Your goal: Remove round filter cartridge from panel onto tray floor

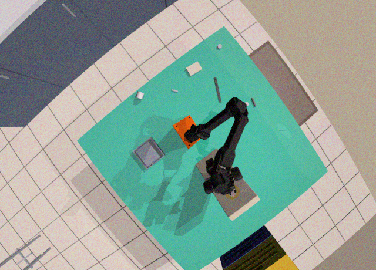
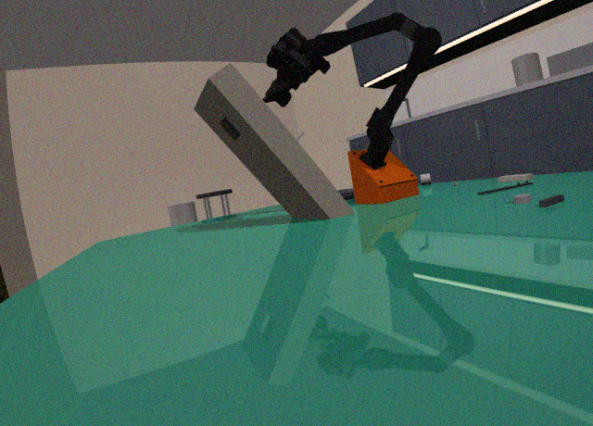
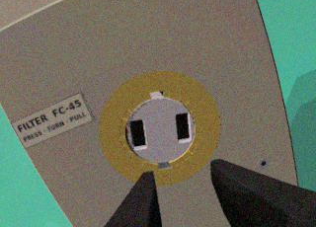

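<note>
The gripper (image 3: 181, 178) is seen at the near edge of the wrist view, its two dark fingers partly spread with a gap between them, and nothing is pinched. It is held apart from the sloping grey service panel (image 3: 79, 37), just short of its face. Beyond the fingertips, the round filter cartridge (image 3: 160, 128) is seated flush in the panel, ringed by a mustard-yellow collar (image 3: 113, 128). Two narrow dark slots (image 3: 137, 134) are cut side by side in the cartridge's pale grey face. To the left of the collar, a label (image 3: 53, 120) reading "FILTER FC-45" is fixed to the panel.

In the exterior view, the panel (image 2: 268, 148) is seen tilted on the green table (image 2: 144, 292), with the gripper (image 2: 280, 96) poised over its upper face. Behind it, the arm is mounted on an orange base (image 2: 383, 180).

In the top view, the square grey tray (image 1: 148, 152) is set to the left of the orange base (image 1: 182, 126), well apart from the panel (image 1: 247, 194). Farther off on the table (image 1: 273, 145), a pale block (image 1: 194, 68), a dark bar (image 1: 217, 89) and small white cylinders (image 1: 140, 94) are scattered.
</note>
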Controlling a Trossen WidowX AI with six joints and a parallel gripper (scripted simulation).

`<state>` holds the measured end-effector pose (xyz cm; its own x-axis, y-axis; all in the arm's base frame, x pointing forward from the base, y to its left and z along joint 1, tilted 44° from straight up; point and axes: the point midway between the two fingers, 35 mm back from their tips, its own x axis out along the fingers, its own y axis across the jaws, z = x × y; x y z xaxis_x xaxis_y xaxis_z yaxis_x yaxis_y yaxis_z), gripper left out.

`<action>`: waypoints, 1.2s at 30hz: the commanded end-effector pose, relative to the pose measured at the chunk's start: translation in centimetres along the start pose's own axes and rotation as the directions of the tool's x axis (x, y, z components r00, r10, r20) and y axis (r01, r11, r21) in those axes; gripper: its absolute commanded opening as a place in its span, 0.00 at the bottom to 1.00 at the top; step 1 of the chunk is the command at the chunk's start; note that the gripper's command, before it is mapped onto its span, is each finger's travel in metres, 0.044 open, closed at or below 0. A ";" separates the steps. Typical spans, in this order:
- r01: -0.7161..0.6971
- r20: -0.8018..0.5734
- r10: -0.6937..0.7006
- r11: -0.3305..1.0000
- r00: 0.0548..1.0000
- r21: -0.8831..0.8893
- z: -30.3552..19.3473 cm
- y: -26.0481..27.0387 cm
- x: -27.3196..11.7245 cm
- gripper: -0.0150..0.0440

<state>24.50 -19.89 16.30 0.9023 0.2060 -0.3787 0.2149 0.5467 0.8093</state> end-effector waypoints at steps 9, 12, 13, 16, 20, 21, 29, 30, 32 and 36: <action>-0.010 -0.012 0.010 1.000 1.000 0.017 -0.2 0.0 1.0 0.45; -0.009 -0.013 0.009 1.000 1.000 0.017 -0.2 0.0 1.5 0.45; -0.008 -0.014 0.008 1.000 1.000 0.017 -0.2 0.0 1.7 0.45; -0.007 -0.015 0.008 1.000 1.000 0.016 -0.2 -0.1 2.1 0.45; -0.007 -0.015 0.007 1.000 1.000 0.016 -0.2 -0.1 2.8 0.45; -0.007 -0.015 0.007 1.000 1.000 0.016 -0.2 -0.1 3.0 0.45; -0.009 -0.013 0.009 1.000 1.000 0.016 -0.2 0.0 4.2 0.45; -0.009 -0.012 0.010 1.000 1.000 0.016 -0.2 0.0 4.4 0.45; -0.010 -0.011 0.011 1.000 1.000 0.016 -0.2 0.1 4.7 0.45; -0.013 -0.009 0.013 1.000 1.000 0.017 -0.3 0.2 5.4 0.45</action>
<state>28.79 -18.67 14.72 0.9026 0.2214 -0.3692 0.2034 0.5366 0.8190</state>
